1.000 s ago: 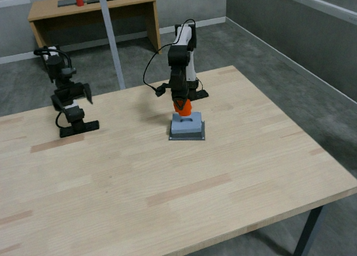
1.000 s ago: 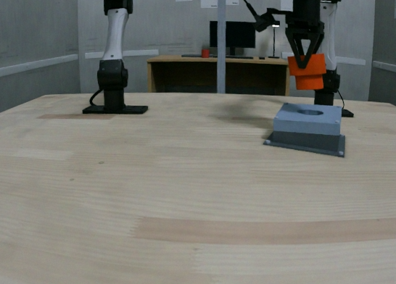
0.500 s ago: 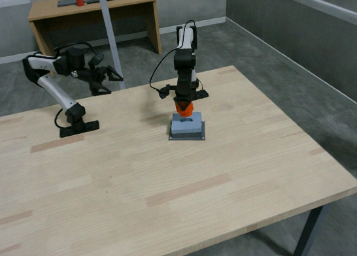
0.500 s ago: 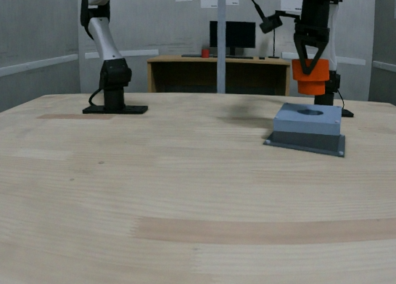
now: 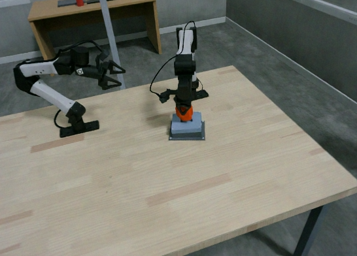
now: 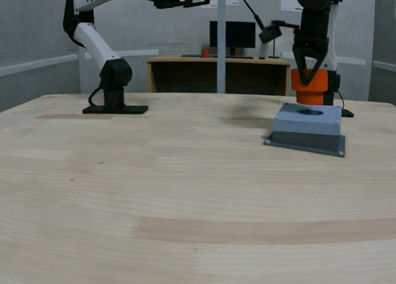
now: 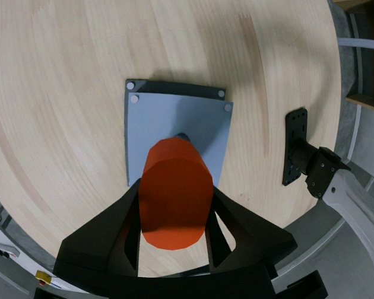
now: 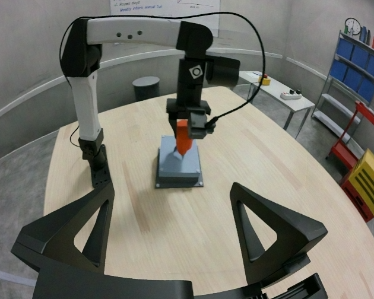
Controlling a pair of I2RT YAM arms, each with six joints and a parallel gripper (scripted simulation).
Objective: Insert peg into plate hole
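Note:
The orange peg (image 5: 185,115) (image 6: 310,98) (image 7: 176,206) (image 8: 184,138) has a wide upper part and a narrower lower part. My left gripper (image 7: 173,185) is shut on it. The peg looks roughly upright, with its lower end above the blue-grey plate block (image 5: 186,128) (image 6: 306,126) (image 7: 151,112) (image 8: 177,167) and outside the hole. The round dark hole (image 6: 310,112) (image 7: 182,135) shows whole in the exterior view, below and in front of the peg; in the left wrist view the peg covers most of it. My right gripper (image 8: 173,188) (image 5: 122,78) is open and empty, raised away from the plate.
The block sits on a dark base (image 5: 171,138) (image 6: 304,151) (image 7: 174,86) (image 8: 178,185) with small studs at its corners, on the wooden table (image 5: 131,171) (image 6: 145,190). The right arm's mount (image 5: 79,128) (image 6: 115,110) (image 7: 295,148) stands on the same table, well apart from the block.

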